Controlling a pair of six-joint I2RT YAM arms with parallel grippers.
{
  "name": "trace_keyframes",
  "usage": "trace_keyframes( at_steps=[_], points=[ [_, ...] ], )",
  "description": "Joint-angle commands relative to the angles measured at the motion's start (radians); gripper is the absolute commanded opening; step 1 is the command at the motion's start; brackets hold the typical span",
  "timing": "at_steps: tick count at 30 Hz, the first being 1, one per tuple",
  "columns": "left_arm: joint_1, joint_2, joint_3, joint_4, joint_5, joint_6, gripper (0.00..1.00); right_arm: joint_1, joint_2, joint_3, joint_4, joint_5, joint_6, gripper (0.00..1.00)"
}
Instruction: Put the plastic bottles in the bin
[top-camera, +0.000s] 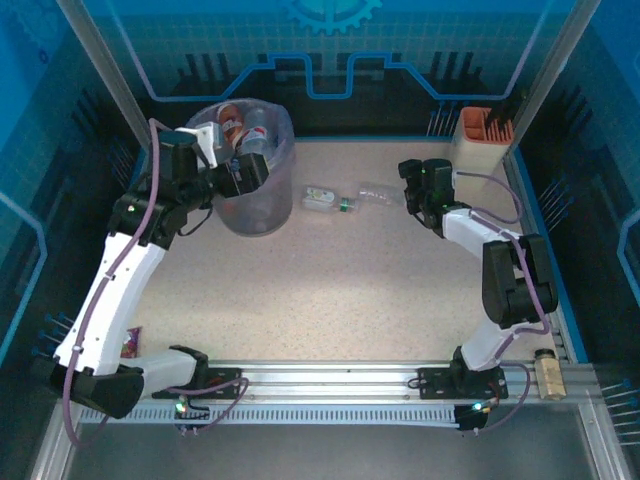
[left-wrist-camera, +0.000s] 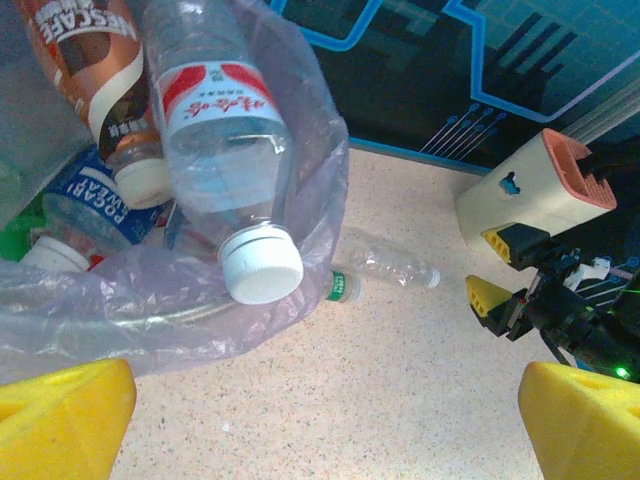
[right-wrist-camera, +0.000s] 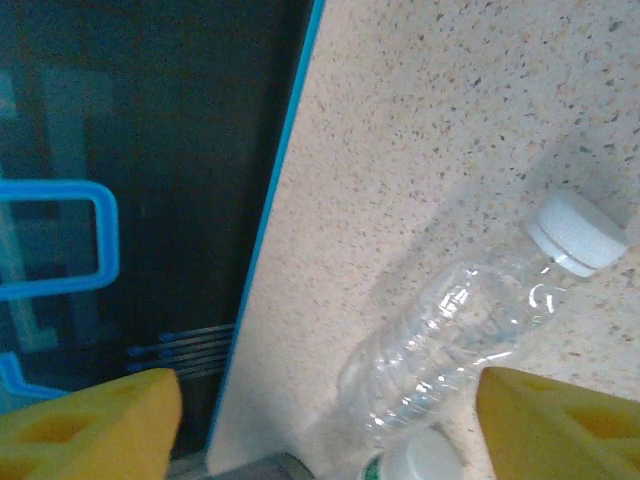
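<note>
**Most bottles in the bin, two lying loose on the table**

The bin (top-camera: 268, 212) is standing at the far left of the table (top-camera: 350, 290). It is round and grey-lavender, with a translucent bag liner (left-wrist-camera: 310, 190) crumpling over its rim. Bottles are piling up inside. A red-labelled clear bottle (left-wrist-camera: 225, 140) is pointing its white cap at my left wrist camera. A brown coffee bottle (left-wrist-camera: 95, 70) is leaning beside it. A blue-labelled bottle (left-wrist-camera: 85, 200) is lying underneath.

Two more are lying on the table just right of the bin. The green-capped bottle (top-camera: 325, 198) is wearing a pale label. The crinkled clear bottle (top-camera: 378, 192) is showing a white cap, and its base is sitting just beside the green cap.

My left arm is rising from its base with the elbow bent and the wrist carried over the bin's near rim. My left pincer (top-camera: 248, 172) is hanging at the bin's mouth, jaws wide and holding nothing. Its yellow fingertips (left-wrist-camera: 60, 415) are sitting at opposite corners of the wrist view.

My right arm is folding along the right side, with the forearm angling back toward the middle. My right pincer (top-camera: 412, 192) is hovering low at the crinkled clear bottle, jaws wide. The bottle is lying below and ahead of them on the table. The right-hand fingertip (right-wrist-camera: 560, 420) is not touching it.

Something green is peeking in at the left edge of the left wrist view, too cut off to name. The liner is blurring the lower contents of the bin. My left wrist is covering part of the bin's mouth from above. In the right wrist view the green cap is running off the bottom edge.
</note>
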Motion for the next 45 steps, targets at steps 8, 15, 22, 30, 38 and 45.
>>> trace_keyframes(
  at_steps=[8, 15, 22, 30, 38, 45],
  points=[
    [-0.008, -0.052, -0.061, 0.046, -0.079, -0.069, 0.99, 0.041, 0.148, 0.115, -0.1, 0.061, 0.083, 1.0],
    [-0.008, -0.059, -0.069, 0.031, -0.102, -0.066, 0.99, 0.049, 0.257, 0.245, -0.228, 0.048, 0.164, 1.0],
    [-0.008, -0.063, -0.08, 0.028, -0.12, -0.067, 0.99, 0.045, 0.319, 0.302, -0.297, 0.044, 0.216, 1.0],
    [-0.008, -0.063, -0.075, 0.03, -0.14, -0.069, 0.99, 0.04, 0.398, 0.372, -0.328, 0.03, 0.251, 0.97],
    [-0.008, -0.074, -0.074, 0.03, -0.162, -0.075, 0.99, 0.037, 0.438, 0.367, -0.283, 0.02, 0.283, 0.83],
    [-0.007, -0.096, -0.085, 0.033, -0.197, -0.078, 0.99, 0.03, 0.417, 0.345, -0.261, 0.029, 0.275, 0.7]
  ],
)
